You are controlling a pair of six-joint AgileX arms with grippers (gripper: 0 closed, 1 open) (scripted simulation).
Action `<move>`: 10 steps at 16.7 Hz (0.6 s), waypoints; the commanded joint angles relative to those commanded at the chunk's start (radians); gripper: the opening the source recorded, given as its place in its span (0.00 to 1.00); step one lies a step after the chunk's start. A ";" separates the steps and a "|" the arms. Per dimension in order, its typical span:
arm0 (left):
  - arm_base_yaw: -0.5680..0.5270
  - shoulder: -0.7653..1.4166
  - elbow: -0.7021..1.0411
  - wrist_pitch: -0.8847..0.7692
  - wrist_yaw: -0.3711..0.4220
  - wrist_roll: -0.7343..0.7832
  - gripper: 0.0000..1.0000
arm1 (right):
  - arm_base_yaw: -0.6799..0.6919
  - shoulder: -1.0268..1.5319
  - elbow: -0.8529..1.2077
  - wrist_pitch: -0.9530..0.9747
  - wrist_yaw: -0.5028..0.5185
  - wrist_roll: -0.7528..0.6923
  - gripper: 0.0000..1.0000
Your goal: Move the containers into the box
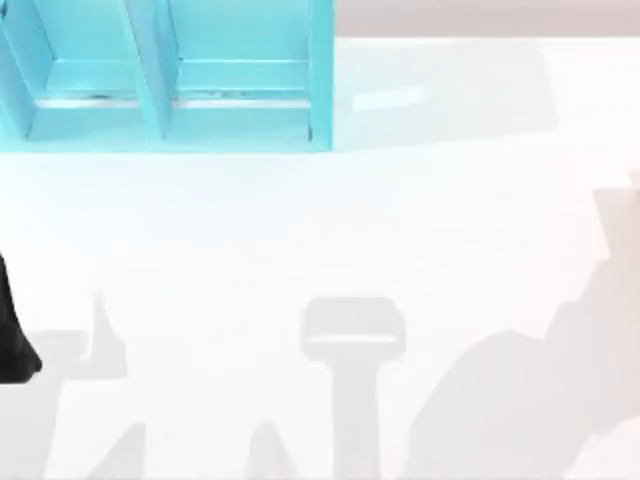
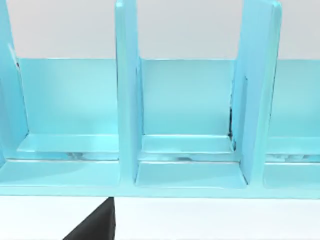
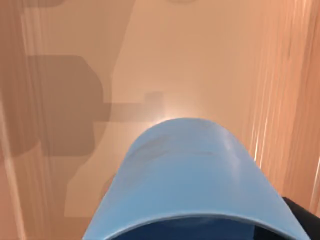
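L: my left arm (image 1: 14, 335) sits at the surface's (image 1: 300, 230) left edge, facing the turquoise box (image 2: 127, 100) dividers, hand grip unreadable | R: blue cup (image 3: 187, 180) right against my right hand, sideways over the surface, grip unreadable

Top view looks down; left wrist faces the box (image 2: 185, 165) closely, shared overhead.

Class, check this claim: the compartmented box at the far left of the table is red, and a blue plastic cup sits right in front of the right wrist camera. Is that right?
Not quite. The compartmented box is turquoise, not red, as the top view and the left wrist view show. The rest stands: it sits at the table's far left, and the blue plastic cup lies right in front of the right wrist camera.
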 joint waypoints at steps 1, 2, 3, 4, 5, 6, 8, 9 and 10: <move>0.000 0.000 0.000 0.000 0.000 0.000 1.00 | 0.000 0.000 0.000 0.000 0.000 0.000 0.00; 0.000 0.000 0.000 0.000 0.000 0.000 1.00 | 0.003 0.003 -0.003 0.002 0.002 0.001 0.00; 0.000 0.000 0.000 0.000 0.000 0.000 1.00 | 0.004 0.002 -0.006 0.005 0.003 0.002 0.00; 0.000 0.000 0.000 0.000 0.000 0.000 1.00 | 0.007 -0.001 -0.019 0.019 0.004 0.005 0.00; 0.000 0.000 0.000 0.000 0.000 0.000 1.00 | 0.010 -0.004 -0.043 0.040 0.003 0.009 0.00; 0.000 0.000 0.000 0.000 0.000 0.000 1.00 | 0.012 -0.005 -0.075 0.069 0.002 0.011 0.00; 0.000 0.000 0.000 0.000 0.000 0.000 1.00 | 0.017 -0.011 -0.156 0.146 0.002 0.016 0.00; 0.000 0.000 0.000 0.000 0.000 0.000 1.00 | 0.020 -0.014 -0.198 0.184 0.002 0.019 0.00; 0.000 0.000 0.000 0.000 0.000 0.000 1.00 | 0.022 -0.016 -0.232 0.218 0.003 0.022 0.00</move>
